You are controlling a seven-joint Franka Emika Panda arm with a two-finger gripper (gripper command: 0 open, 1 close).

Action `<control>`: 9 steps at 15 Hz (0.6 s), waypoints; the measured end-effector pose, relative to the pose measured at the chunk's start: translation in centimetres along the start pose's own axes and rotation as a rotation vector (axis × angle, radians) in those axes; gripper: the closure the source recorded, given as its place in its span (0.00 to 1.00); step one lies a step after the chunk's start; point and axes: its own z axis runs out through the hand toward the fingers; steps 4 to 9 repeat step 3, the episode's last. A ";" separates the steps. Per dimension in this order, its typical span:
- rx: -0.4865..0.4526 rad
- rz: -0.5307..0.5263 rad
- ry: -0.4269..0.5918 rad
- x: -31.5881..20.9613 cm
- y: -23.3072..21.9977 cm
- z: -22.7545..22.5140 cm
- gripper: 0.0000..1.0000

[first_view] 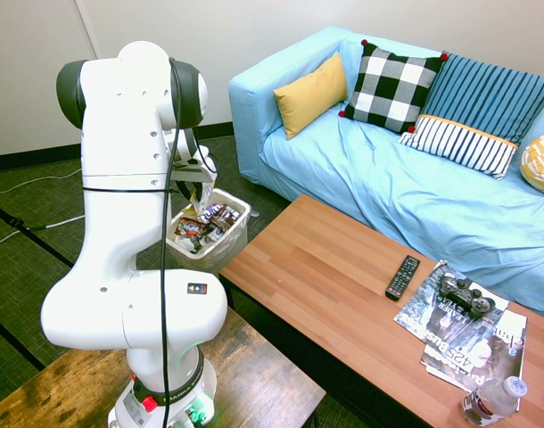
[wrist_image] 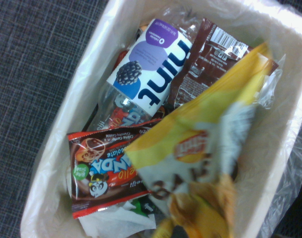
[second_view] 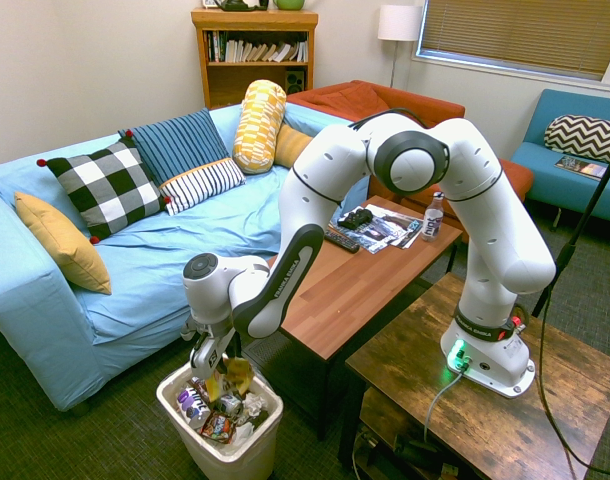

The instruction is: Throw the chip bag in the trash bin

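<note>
Here's the gripper (second_view: pixel 221 370), pointing down into the mouth of the trash bin (second_view: pixel 253 462), and whether it is pinched on the packet or letting it go, I cannot tell. Right there beneath it, the yellow-and-white Lay's chip bag (wrist_image: pixel 190 151), slanting over the rubbish and a touch blurred in the wrist view, within the rim!

This should be a featherweight: thin, slick film, soft and quick to crumple, nothing in it likely to fight back. If it needs another grab, a flat seam or a gathered fold would be the place; the smooth face could slip, and a hard squeeze in the middle might crush any chips inside. My call: we're at the release, very nearly home, and what's wanted is a clean opening and a straight lift, with film clinging to the tool the chief danger.

Around it, a Hint-labelled bottle (wrist_image: pixel 151 64), a Hello Panda packet (wrist_image: pixel 109 171) and a dark brown wrapper (wrist_image: pixel 208 64), all inside the clear liner (wrist_image: pixel 293 173). Further out, the wooden coffee table (first_view: pixel 317 276) bears the remote (first_view: pixel 402 277), beside the light-blue sofa (first_view: pixel 366 169).
</note>
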 end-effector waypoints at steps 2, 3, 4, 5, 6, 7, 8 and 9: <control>-0.001 0.003 0.007 0.4 -0.2 -0.9 0.00; -0.002 0.004 0.010 0.6 -0.3 -1.3 0.00; -0.002 0.004 0.010 0.6 -0.3 -1.3 0.00; -0.002 0.004 0.010 0.6 -0.3 -1.3 0.00; -0.002 0.004 0.010 0.6 -0.3 -1.3 0.00; -0.002 0.004 0.010 0.6 -0.3 -1.3 0.00; -0.002 0.004 0.010 0.6 -0.3 -1.3 0.00; -0.002 0.004 0.010 0.6 -0.3 -1.3 0.00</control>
